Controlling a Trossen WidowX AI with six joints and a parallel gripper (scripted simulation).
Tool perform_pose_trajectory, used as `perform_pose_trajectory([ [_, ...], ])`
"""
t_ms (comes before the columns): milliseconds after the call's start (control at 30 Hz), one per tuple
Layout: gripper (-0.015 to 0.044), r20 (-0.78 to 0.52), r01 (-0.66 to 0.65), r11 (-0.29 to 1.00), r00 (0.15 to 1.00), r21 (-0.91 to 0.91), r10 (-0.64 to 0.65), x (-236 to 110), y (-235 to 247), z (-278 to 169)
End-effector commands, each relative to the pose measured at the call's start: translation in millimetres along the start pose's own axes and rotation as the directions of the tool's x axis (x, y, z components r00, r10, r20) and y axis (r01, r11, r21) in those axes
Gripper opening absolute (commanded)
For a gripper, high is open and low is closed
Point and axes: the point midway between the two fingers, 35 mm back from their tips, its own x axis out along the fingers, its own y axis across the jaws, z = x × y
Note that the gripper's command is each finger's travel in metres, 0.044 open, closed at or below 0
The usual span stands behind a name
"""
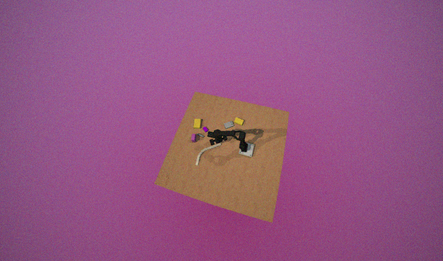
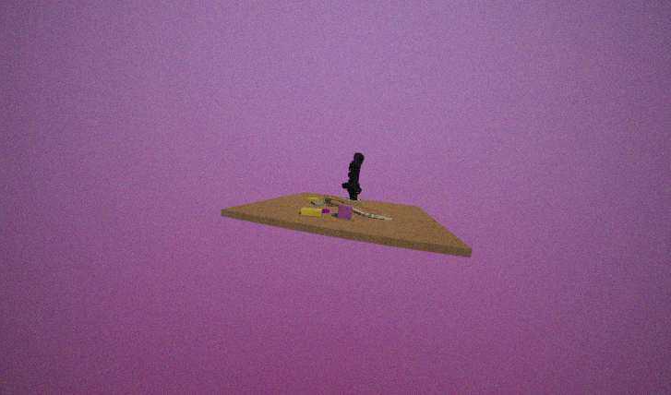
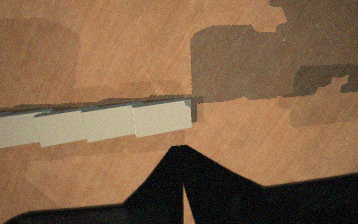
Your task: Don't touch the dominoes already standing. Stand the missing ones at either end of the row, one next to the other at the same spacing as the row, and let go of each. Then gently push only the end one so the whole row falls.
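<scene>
Pale grey dominoes [image 3: 85, 125], black hand [image 3: 183, 170], tan woodgrain table [image 1: 222, 181], magenta bkgd

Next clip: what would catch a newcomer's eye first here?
The pale dominoes lie toppled flat, overlapping in a curved line on the brown board, right in front of the shut, empty gripper. Beyond them sit scattered yellow blocks, grey and purple ones.
</scene>
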Motion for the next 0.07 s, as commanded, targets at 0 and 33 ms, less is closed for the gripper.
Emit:
perform_pose_trajectory([
  [0,0.0,-0.003,-0.002,1.0,1.0,0.003,0.002,-0.7,0.7,-0.3],
  [33,0.0,-0.003,-0.002,1.0,1.0,0.003,0.002,-0.7,0.7,-0.3],
])
